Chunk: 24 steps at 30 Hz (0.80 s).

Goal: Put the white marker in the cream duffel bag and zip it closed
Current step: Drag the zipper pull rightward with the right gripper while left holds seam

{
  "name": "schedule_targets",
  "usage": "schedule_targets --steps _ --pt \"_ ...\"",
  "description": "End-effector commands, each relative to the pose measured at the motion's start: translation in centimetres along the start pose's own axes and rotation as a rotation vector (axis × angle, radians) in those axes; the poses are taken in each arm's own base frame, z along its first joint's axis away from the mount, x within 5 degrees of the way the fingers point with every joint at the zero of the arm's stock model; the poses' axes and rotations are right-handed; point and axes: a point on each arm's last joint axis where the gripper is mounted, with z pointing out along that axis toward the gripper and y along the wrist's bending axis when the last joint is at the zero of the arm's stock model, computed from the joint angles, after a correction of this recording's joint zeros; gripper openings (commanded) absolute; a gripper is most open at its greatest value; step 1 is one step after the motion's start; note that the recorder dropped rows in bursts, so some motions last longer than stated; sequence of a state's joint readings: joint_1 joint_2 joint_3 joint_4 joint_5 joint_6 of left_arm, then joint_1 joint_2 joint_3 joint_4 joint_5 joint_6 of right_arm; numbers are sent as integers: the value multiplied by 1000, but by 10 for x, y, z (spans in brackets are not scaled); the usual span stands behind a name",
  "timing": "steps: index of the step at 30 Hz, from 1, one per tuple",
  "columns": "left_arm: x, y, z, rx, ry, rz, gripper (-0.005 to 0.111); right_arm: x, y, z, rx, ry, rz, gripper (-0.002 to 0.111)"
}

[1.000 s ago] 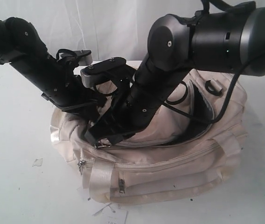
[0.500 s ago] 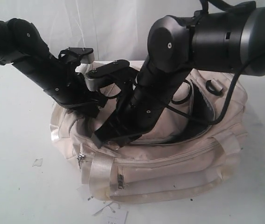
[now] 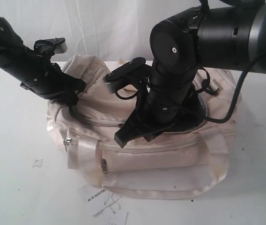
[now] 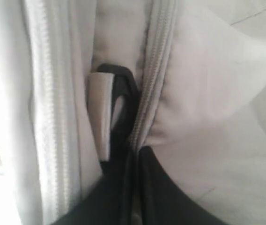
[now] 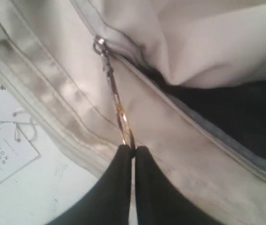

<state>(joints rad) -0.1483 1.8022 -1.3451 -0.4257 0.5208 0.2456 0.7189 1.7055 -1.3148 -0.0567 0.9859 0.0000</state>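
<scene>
White paper hang tags (image 3: 97, 196), small scrap (image 3: 37, 163), white tabletop (image 3: 11, 197)

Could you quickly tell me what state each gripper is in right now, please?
Left gripper: closed, pinching an edge of the cream duffel bag.
Right gripper: closed on the zipper pull.

soft cream fabric duffel bag (image 3: 170, 161): matt woven cloth, creased. flat cream carry straps (image 3: 81, 154): glossy satin webbing. slim chain-like zipper pull (image 5: 120, 110): shiny metal, gold-tinted. white rectangular hang tag (image 5: 4, 150): matt paper. black cylindrical arm housings (image 3: 226, 28): smooth, semi-gloss.
</scene>
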Motion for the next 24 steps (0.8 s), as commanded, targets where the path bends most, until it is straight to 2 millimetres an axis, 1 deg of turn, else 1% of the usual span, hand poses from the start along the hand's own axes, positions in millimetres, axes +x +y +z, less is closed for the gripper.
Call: schedule_targets --steps 1,6,8,11,15,17,18,21,22,24 --pt "2 26 -6 -48 3 -24 0 7 -9 -8 90 53 -8 0" --pt "1 20 -6 11 -3 15 0 0 -8 -8 78 -32 3 0" --pt "0 16 -7 57 -23 71 2 -2 -7 -8 65 -49 10 0" --pt "-2 9 -11 121 -47 169 12 -2 -6 -7 59 -51 14 0" --pt "-8 -5 -30 191 -132 278 33 -3 -7 -8 64 -65 10 0" --pt "-10 -14 -45 229 -192 376 43 -5 -7 -8 63 -80 10 0" --pt "-10 -20 -52 260 -209 463 47 -5 -7 -8 63 -85 10 0" --pt "2 -36 -69 392 -203 799 52 -5 -8 -8 63 -87 12 0" --pt "5 -39 -70 427 -198 873 53 -5 -8 -8 63 -87 12 0" --pt "10 -42 -72 489 -180 939 54 -5 -8 -8 63 -87 12 0"
